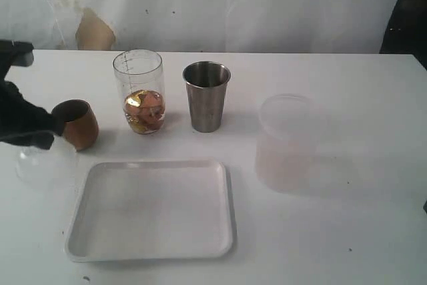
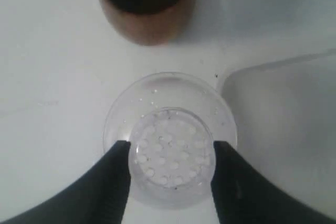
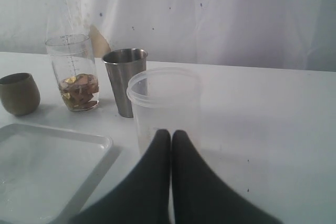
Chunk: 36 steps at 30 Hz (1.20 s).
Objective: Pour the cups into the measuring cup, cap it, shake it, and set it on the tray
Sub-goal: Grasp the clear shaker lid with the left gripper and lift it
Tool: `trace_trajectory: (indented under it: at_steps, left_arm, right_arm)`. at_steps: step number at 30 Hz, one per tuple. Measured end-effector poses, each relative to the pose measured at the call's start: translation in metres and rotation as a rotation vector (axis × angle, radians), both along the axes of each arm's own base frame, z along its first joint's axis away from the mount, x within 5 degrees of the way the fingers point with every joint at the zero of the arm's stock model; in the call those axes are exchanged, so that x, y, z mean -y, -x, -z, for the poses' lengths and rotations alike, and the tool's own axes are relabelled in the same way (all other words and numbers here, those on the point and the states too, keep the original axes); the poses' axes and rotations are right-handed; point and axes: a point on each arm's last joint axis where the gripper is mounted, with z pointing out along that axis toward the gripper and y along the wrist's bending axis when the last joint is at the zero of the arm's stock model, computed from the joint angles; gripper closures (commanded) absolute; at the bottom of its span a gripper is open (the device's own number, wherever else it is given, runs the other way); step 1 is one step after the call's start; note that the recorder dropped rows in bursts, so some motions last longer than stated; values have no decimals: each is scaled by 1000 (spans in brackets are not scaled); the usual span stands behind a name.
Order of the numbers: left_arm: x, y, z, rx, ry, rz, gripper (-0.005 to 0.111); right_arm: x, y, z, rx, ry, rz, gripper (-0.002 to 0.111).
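Left claw (image 2: 168,153) straddles the cap (image 2: 169,92), grip uncertain; right claw (image 3: 171,136) pressed closed; marks on the measuring cup (image 1: 139,78) illegible.

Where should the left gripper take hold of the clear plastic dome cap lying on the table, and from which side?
Grip the clear plastic dome cap by its short perforated neck, coming straight down from above. It sits rim-down, neck up; the dome slopes away, while the neck offers upright sides. The left gripper straddles that neck.
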Motion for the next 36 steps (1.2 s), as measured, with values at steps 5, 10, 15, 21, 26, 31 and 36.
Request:
trace_trajectory:
  at_steps: [5, 10, 15, 21, 26, 31, 36]
  left_arm:
    - [3, -9, -53, 75, 29, -11, 107]
    - [12, -25, -96, 126, 45, 17, 107]
    - [30, -52, -114, 117, 48, 71, 107]
    - [52, -91, -128, 107, 37, 125, 107]
    - [69, -115, -133, 124, 39, 157, 107]
    - [94, -142, -122, 149, 37, 212, 107]
    - [99, -151, -108, 127, 26, 215, 107]
  right_arm:
    - [0, 0, 0, 0, 0, 0, 108]
    - [0, 0, 0, 0, 0, 0, 108]
    - [0, 0, 0, 0, 0, 0, 108]
    - [0, 0, 0, 0, 0, 0, 108]
    - [0, 0, 0, 0, 0, 0, 108]
    - [0, 0, 0, 0, 0, 0, 108]
    - [0, 0, 0, 0, 0, 0, 108]
